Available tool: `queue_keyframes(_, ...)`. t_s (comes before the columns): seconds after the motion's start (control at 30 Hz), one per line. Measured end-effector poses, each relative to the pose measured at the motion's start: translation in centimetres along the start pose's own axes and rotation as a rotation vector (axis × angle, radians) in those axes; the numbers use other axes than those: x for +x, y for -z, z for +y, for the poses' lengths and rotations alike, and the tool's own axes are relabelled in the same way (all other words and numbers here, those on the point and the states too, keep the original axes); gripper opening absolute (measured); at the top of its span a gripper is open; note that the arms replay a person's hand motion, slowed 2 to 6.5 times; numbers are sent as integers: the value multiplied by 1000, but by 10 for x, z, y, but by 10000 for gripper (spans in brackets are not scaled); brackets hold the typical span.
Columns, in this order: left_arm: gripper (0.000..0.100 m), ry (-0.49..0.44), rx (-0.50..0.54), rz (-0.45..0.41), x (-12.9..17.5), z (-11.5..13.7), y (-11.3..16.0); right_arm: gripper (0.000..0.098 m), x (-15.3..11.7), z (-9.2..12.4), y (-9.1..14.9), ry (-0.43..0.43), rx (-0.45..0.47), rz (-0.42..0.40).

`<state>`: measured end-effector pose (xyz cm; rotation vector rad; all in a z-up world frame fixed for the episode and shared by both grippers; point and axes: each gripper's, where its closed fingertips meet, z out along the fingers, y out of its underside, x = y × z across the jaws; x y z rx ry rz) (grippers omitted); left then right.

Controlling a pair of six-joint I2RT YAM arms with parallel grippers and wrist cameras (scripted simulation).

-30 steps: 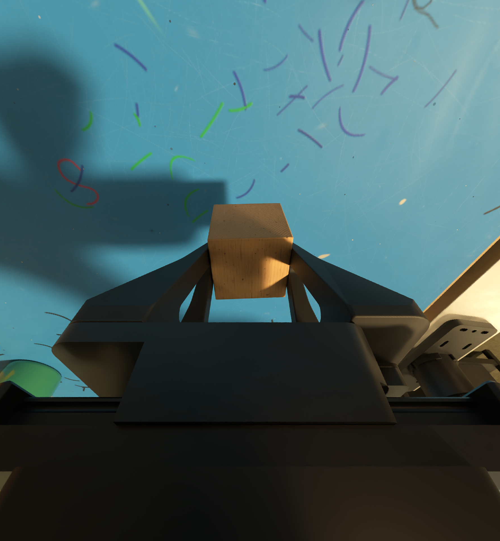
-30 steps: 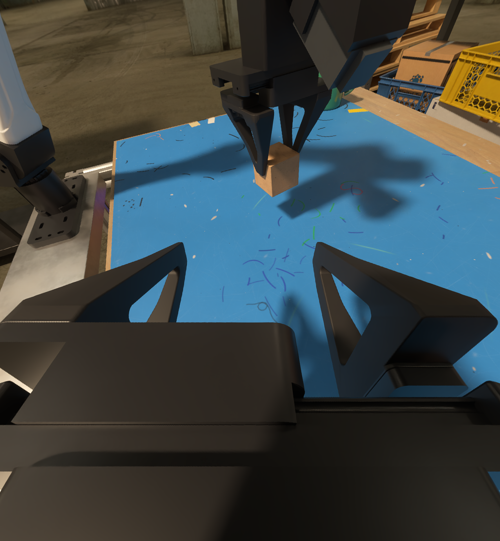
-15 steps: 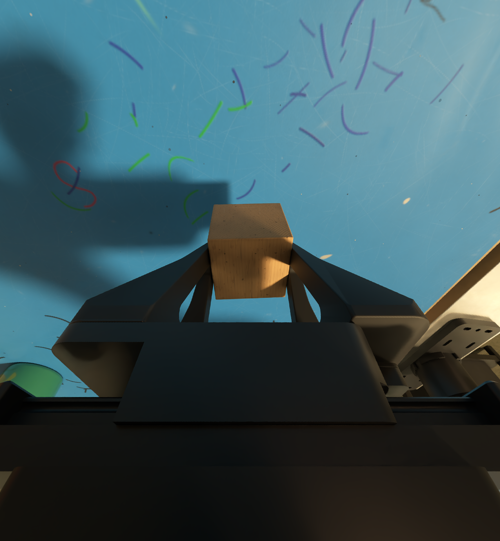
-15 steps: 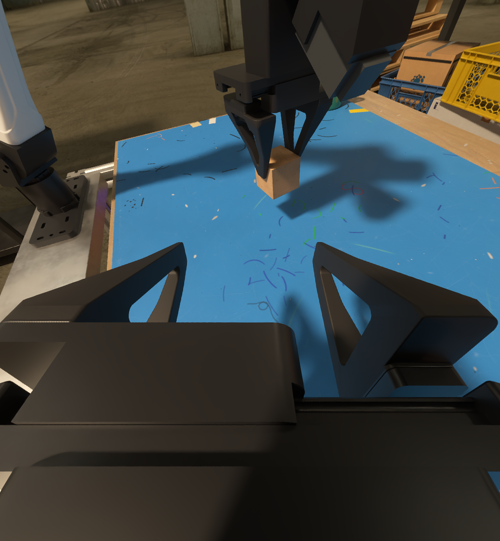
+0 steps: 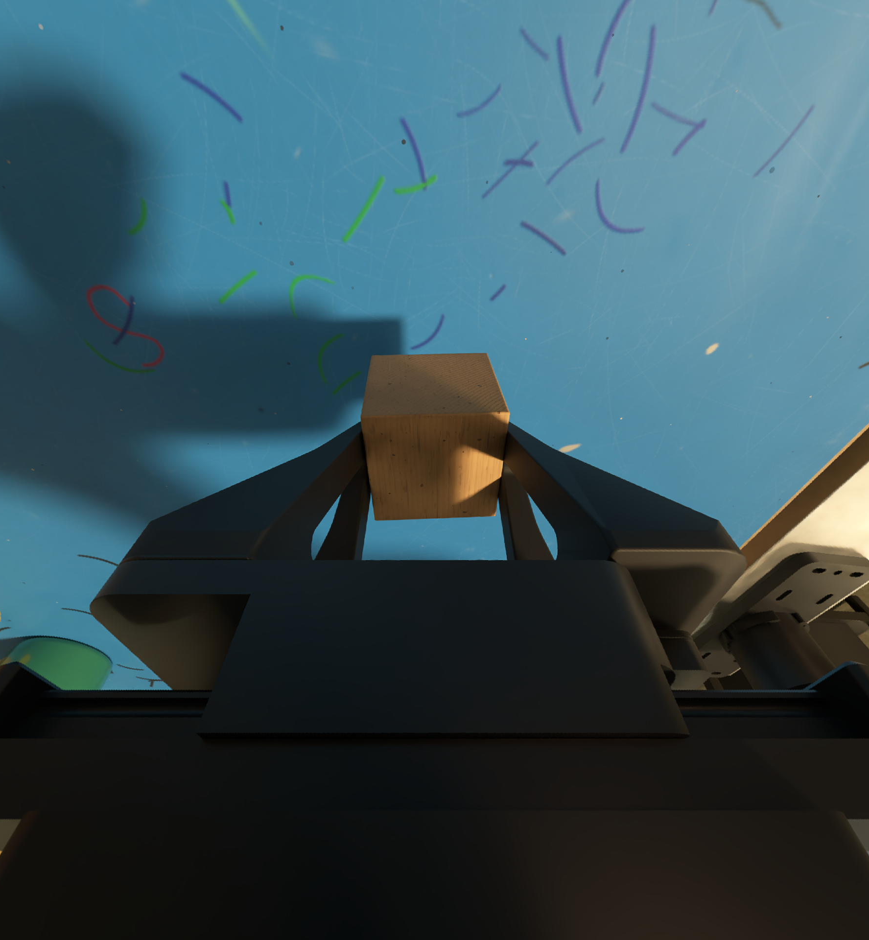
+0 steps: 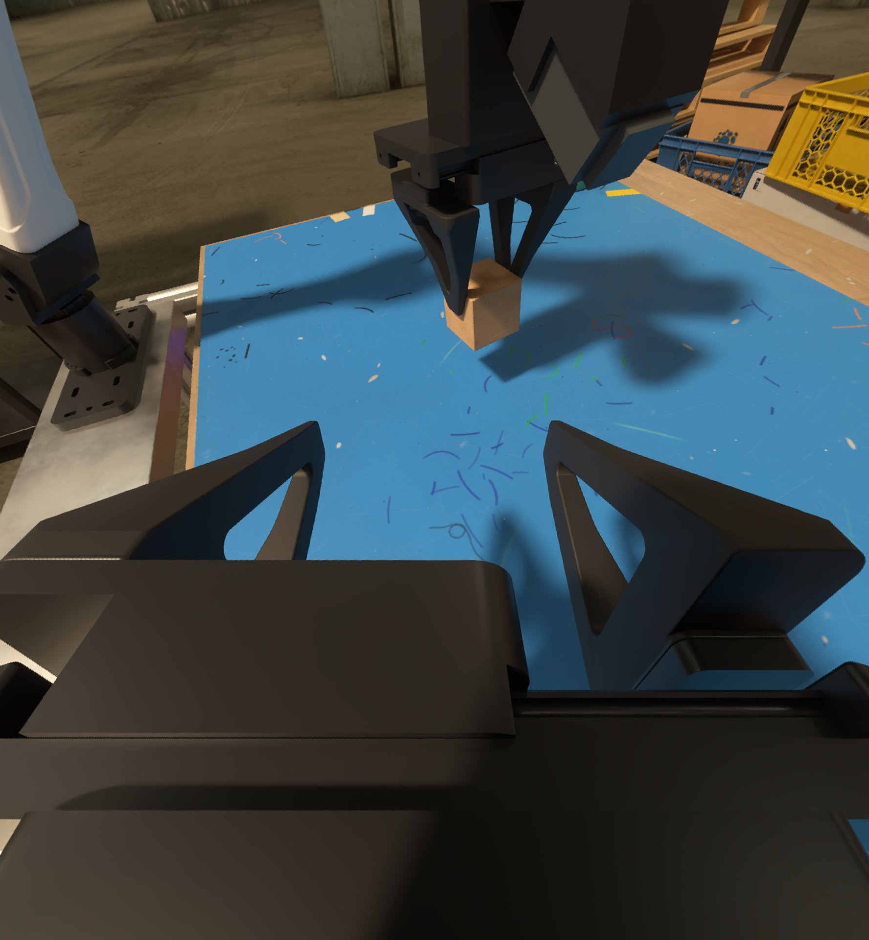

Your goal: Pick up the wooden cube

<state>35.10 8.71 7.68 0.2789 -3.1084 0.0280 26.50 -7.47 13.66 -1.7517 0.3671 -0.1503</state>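
Left wrist view: the wooden cube (image 5: pixel 435 447) is seen clamped between the two fingers of the left gripper (image 5: pixel 435 458), which are closed onto its opposite side faces. The fingertips (image 5: pixel 511 447) are pressed against the upper part of the block, and most of its body projects beyond them.

In the right wrist view the cube (image 6: pixel 485 310) is shown near the far middle part of the blue mat (image 6: pixel 320 315). A shadow is cast on the mat just beside and apart from the block, so it is judged to be lifted clear of the surface, though only slightly.

Handling: the block is judged to be rigid, light and not fragile. Its faces are flat and parallel, so a firm pinch across two opposite sides is suited to it. Smooth wood may slip if the hold is shallow; a grip nearer the middle of the faces would be more secure than one close to the top edge.

Pose: the left arm is held nearly vertical above the mat, fingers pointing down. The right gripper (image 6: pixel 435 458) is held low over the near part of the mat, well apart from the cube, with its fingers spread wide and nothing between them.

A yellow crate (image 6: pixel 849 152) and a cardboard box (image 6: pixel 742 109) are seen beyond the table's wooden edge.
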Motion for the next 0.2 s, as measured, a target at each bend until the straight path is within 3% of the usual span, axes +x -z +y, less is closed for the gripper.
queue_keyframes(0.2,409,-6,0,4,0,0,-1,737,0,0,0,-1,0,0)
